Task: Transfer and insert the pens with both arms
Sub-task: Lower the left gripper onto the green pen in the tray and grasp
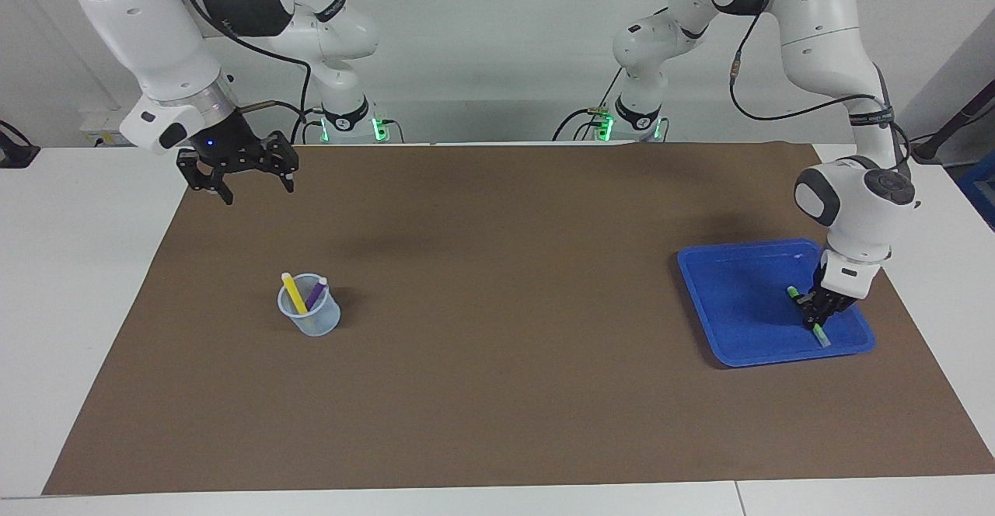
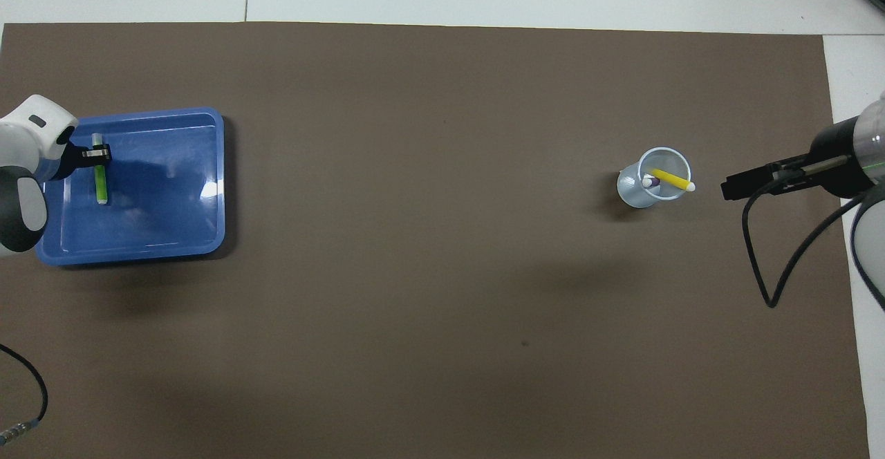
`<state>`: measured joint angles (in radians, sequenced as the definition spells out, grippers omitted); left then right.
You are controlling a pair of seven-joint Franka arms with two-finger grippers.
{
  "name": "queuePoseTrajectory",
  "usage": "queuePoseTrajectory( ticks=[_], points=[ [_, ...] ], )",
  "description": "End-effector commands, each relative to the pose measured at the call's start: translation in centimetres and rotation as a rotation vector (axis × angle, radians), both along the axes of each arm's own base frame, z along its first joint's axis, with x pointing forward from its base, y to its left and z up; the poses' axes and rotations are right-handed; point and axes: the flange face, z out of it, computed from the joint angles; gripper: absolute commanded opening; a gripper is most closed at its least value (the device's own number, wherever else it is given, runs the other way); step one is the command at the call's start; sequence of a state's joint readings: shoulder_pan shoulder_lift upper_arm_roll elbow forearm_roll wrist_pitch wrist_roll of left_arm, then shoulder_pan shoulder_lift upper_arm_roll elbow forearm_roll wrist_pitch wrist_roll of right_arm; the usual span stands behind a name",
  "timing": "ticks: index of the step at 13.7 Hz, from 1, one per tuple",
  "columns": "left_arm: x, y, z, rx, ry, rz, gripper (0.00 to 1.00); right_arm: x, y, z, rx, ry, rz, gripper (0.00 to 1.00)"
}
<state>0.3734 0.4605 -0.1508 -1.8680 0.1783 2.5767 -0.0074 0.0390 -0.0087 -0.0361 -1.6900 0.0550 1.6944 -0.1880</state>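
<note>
The green pen (image 1: 794, 294) (image 2: 101, 184) lies in the blue tray (image 1: 731, 283) (image 2: 173, 169) at the left arm's end of the table. My left gripper (image 1: 816, 320) (image 2: 97, 154) is down in the tray, shut across the pen's middle. The yellow pen (image 1: 294, 292) (image 2: 671, 180) and the purple pen (image 1: 315, 294) (image 2: 650, 182) stand tilted in a clear plastic cup (image 1: 311, 320) (image 2: 639, 193) toward the right arm's end. My right gripper (image 1: 258, 192) (image 2: 727, 189) hangs open and empty in the air over the brown mat, apart from the cup.
A brown mat (image 1: 497, 329) (image 2: 442, 272) covers most of the white table. A black cable (image 2: 760, 265) loops from the right arm over the mat.
</note>
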Motion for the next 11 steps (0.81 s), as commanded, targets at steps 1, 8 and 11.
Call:
queuePoseTrajectory(
  ticks=[1,8,11],
  points=[
    [-0.5,-0.8,-0.9,-0.014,0.012,0.062,0.0,-0.3,-0.1,0.5,-0.022,0.009,-0.016,1.0],
    [1.8,-4.4,2.6,-0.064,0.072,0.227,0.0,-0.4,0.3,0.5,-0.021,0.013,-0.02,1.0],
    [2.6,-4.7,6.8,-0.158,0.091,0.296,0.0,-0.4,0.5,0.6,-0.021,0.012,-0.028,1.0]
  ],
)
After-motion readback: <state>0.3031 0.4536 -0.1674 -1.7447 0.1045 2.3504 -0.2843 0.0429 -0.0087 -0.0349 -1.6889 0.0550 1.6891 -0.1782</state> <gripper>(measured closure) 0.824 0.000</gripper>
